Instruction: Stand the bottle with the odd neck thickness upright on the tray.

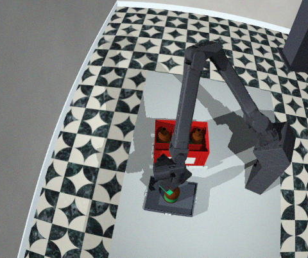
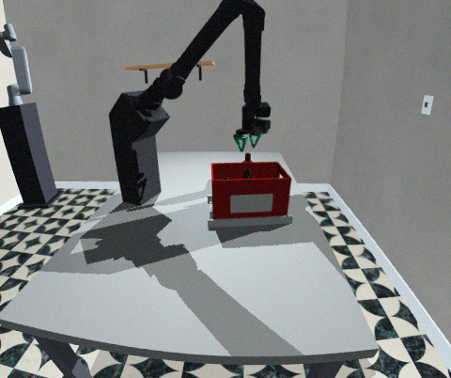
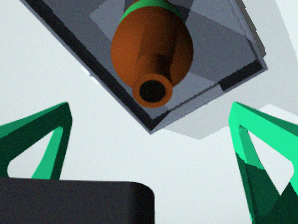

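The gripper (image 3: 149,156) hangs with fingers spread wide above the brown bottle (image 3: 152,46) standing on the tray (image 3: 63,10); the red crate (image 1: 203,151) sits just beside it.

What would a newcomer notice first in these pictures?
First, the red crate in the middle of the grey table, with the black arm arching over it. Beside the crate, a brown bottle stands upright on the dark tray, and the open green claw hangs above it, holding nothing.
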Tool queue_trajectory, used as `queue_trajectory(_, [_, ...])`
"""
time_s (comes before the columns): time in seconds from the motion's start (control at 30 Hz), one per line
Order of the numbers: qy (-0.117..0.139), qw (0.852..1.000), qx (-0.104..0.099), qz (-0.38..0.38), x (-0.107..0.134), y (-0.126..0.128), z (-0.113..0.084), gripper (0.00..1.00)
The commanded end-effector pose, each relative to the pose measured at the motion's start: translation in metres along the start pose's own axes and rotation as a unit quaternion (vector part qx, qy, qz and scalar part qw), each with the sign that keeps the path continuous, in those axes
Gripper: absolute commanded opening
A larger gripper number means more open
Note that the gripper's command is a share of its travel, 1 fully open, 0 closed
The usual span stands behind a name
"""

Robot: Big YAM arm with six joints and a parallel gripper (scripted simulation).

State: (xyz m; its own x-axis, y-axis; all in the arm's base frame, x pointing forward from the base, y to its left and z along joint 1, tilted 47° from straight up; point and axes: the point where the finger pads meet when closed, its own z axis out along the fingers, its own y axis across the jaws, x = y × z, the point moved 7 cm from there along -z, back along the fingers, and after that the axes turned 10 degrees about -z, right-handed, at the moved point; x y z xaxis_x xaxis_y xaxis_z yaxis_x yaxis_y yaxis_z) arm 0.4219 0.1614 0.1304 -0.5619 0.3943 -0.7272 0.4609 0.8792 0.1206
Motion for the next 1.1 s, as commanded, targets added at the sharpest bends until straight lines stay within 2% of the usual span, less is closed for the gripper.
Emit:
queue_trajectory(0.0, [-0.003,1.000,-0.010,0.006,-0.003,0.007,-0.019,1.00])
queue_trajectory(0.23, [-0.003,1.000,-0.009,0.006,-0.003,0.006,-0.037,1.00])
queue_trajectory(0.6, [-0.003,1.000,-0.009,0.006,-0.003,0.006,-0.053,1.00])
queue_trajectory(1.07, [-0.001,1.000,-0.005,0.005,-0.002,0.004,-0.054,1.00])
